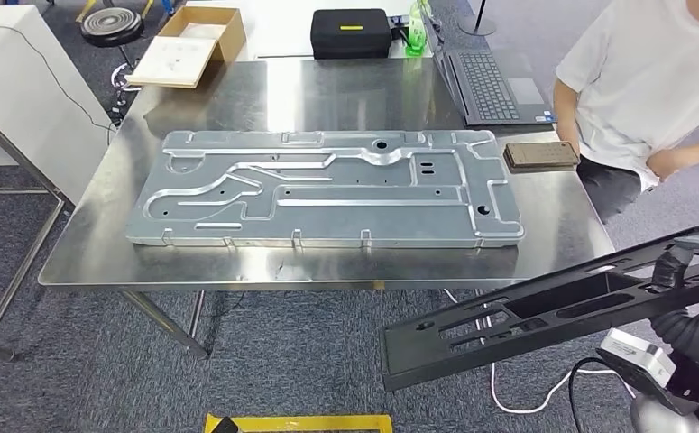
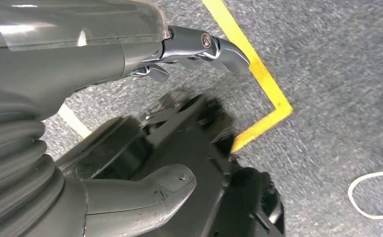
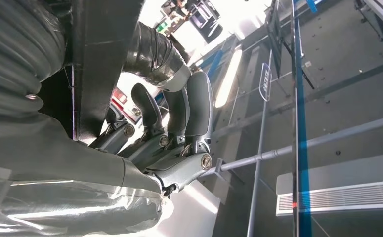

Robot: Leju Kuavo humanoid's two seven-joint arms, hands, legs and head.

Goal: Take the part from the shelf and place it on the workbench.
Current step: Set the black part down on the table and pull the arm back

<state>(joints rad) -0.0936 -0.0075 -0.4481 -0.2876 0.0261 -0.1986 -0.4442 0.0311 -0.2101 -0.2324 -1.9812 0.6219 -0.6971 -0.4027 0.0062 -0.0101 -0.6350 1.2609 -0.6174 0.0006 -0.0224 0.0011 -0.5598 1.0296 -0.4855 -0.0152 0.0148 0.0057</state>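
The part (image 1: 544,316) is a long black frame with cut-outs, held in the air in front of the workbench's front edge, at its right. My right hand (image 1: 688,257) grips its right end. In the right wrist view the fingers (image 3: 179,113) curl around the part's dark edge (image 3: 93,64). The steel workbench (image 1: 93,248) stands ahead of me. My left hand (image 2: 95,59) hangs over the carpet with thumb and fingers apart and nothing in it.
A large grey metal plate (image 1: 327,189) covers the middle of the workbench. A brown block (image 1: 540,155) and a laptop (image 1: 494,86) sit at the bench's right. A person in a white shirt (image 1: 643,81) sits at the right side. Yellow floor tape (image 1: 300,422) lies near my feet.
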